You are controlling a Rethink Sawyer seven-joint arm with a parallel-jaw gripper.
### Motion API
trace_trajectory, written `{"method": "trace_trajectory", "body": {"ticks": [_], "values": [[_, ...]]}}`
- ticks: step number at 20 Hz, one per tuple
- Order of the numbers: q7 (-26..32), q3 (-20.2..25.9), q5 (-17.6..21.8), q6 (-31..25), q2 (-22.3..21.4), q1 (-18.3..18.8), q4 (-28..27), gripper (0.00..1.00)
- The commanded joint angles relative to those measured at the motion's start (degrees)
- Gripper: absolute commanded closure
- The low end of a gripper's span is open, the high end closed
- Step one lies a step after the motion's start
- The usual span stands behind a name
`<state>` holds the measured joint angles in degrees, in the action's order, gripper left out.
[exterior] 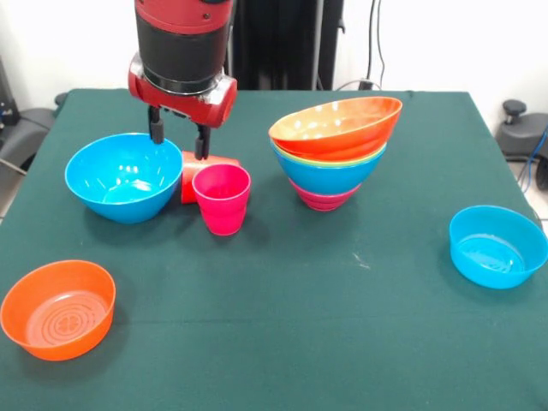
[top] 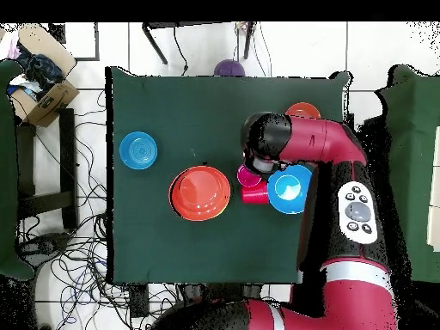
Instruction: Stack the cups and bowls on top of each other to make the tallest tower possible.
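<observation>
The red-orange tapered plastic cup (exterior: pixel 190 175) lay on its side on the green tabletop (exterior: pixel 342 325), wedged between the large glossy blue bowl (exterior: pixel 124 175) and the upright pink-magenta plastic cup (exterior: pixel 223 199), touching or nearly touching both. Your gripper (exterior: pixel 178 137) hung right above the upright pink cup, and the fingers (exterior: pixel 201 141) stood spread apart, grasping nothing, one tip over the blue bowl's rim and the other over the pink cup.

Your main risk was that tight cluster. If you had come straight down, one finger looked likely to land on the blue bowl's rim and tip or shove it, while the other could have come down on the pink cup and knocked it over. A round, slick cup on its side also tends to squirt out of a closing grip.

Farther out stood the tower (exterior: pixel 336 150): nested bowls with a small magenta one at the bottom, blue and a green rim above, and a large orange bowl (exterior: pixel 338 127) on top, sitting visibly tilted. Any cup you set into that slanted bowl could have slid, and a hard touch might have shifted the whole pile on its narrow base.

The small ringed-bottom orange bowl (exterior: pixel 58 308) and the light blue bowl (exterior: pixel 498 246) sat well apart near the tabletop's edges, out of harm's way.
</observation>
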<state>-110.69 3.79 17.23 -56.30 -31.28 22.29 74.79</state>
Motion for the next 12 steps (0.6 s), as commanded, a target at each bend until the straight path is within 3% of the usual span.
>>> {"method": "trace_trajectory", "body": {"ticks": [1, 12], "values": [[0.6, 3.0, 1.9, 5.8, 1.8, -0.8, 4.9, 0.00], [0.2, 0.4, 4.4, 9.8, 1.7, -1.5, 5.3, 0.00]]}}
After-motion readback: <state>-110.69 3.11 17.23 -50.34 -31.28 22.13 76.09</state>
